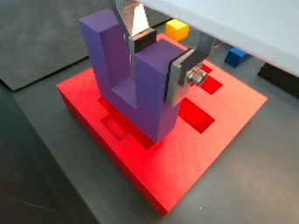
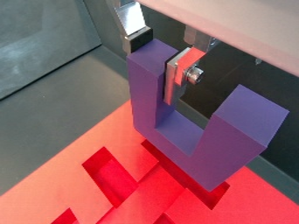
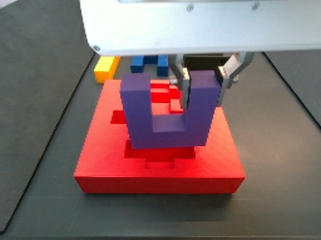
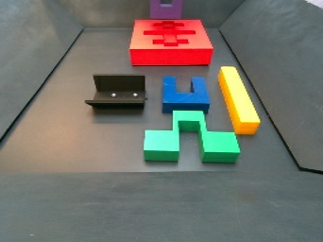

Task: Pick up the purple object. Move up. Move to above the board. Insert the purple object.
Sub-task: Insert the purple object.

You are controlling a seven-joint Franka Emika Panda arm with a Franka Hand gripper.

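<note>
The purple object (image 1: 135, 87) (image 2: 211, 131) (image 3: 157, 117) stands upright with its prongs pointing up, held over the board (image 1: 176, 166) (image 2: 59, 188) (image 3: 157, 173). My gripper (image 1: 162, 59) (image 2: 158, 59) (image 3: 205, 80) is shut on one prong, with a silver finger on each side. The joining bar hangs low over the board's recessed slots; I cannot tell whether it touches them. In a side view only the lower part of the purple object (image 4: 164, 7) shows behind the board (image 4: 142, 33), and the gripper is out of frame.
On the dark floor nearer that side camera lie a blue notched block (image 4: 184, 93), a yellow bar (image 4: 237, 97), a green notched block (image 4: 190, 137) and the fixture (image 4: 116, 93). Sloped grey walls enclose the floor.
</note>
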